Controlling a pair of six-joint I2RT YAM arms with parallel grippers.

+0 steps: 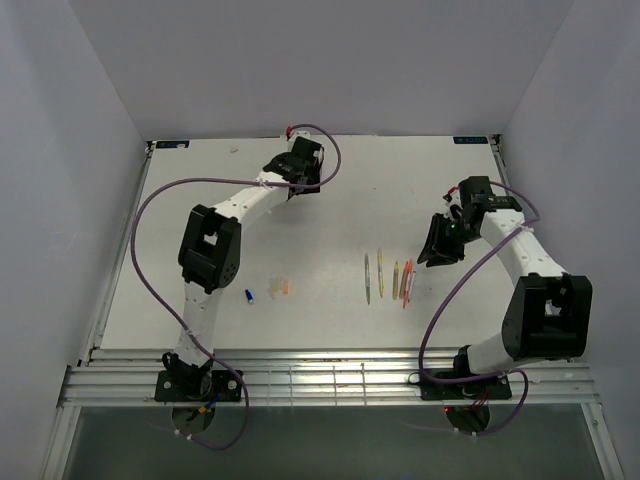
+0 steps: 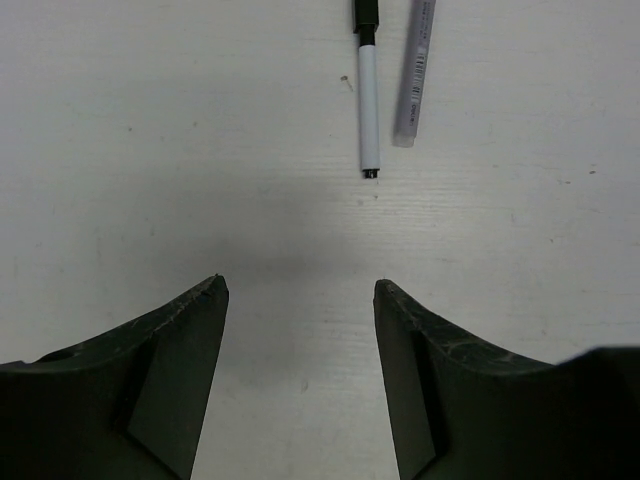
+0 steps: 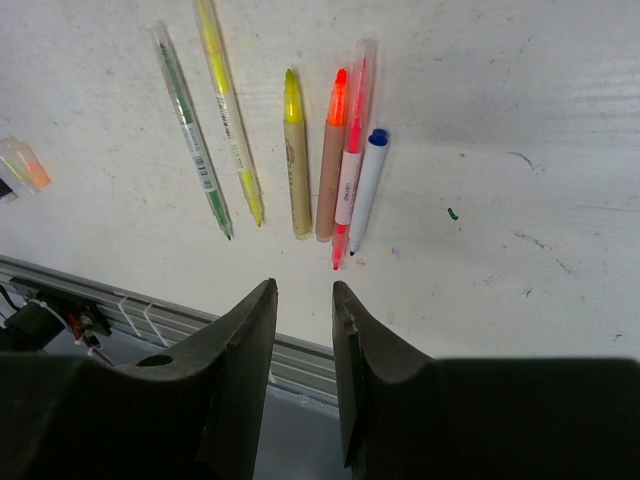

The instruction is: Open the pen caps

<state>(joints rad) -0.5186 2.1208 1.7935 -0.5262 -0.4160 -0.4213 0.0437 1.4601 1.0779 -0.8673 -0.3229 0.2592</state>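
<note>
My left gripper (image 2: 298,288) was open; the white pen (image 2: 368,100) lay ahead, lengthwise, black cap (image 2: 365,14) farthest. My right gripper (image 3: 305,288), barely parted, held nothing.

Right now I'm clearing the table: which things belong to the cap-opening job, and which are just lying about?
Job: six pens in a row; orange and yellow caps; blue cap; white pen; grey pen.
Lying about: purple cables; metal rail.
</note>
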